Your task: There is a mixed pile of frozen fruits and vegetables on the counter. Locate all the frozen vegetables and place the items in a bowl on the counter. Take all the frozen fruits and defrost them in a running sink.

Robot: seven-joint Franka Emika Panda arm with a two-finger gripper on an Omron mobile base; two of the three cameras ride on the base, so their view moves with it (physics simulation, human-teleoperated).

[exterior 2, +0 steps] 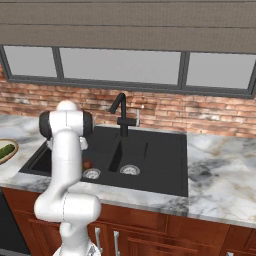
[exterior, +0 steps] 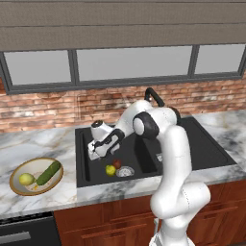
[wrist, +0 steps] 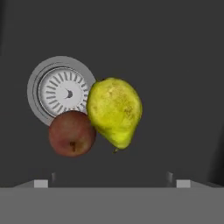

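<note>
Both fruits, red apple (wrist: 71,133) & pear (wrist: 115,111), lie touching at drain (wrist: 63,91), frame centre-left. Gripper (exterior: 98,153) empty, fingers apart. Next: tap (exterior 2: 120,112) on w/o nudging them.

The white Franka arm with dark joints is bent forward at the elbow, wrist angled down. The two-finger gripper (exterior: 94,156) is pointed downward, fingers spread wide apart with nothing held between them.
</note>
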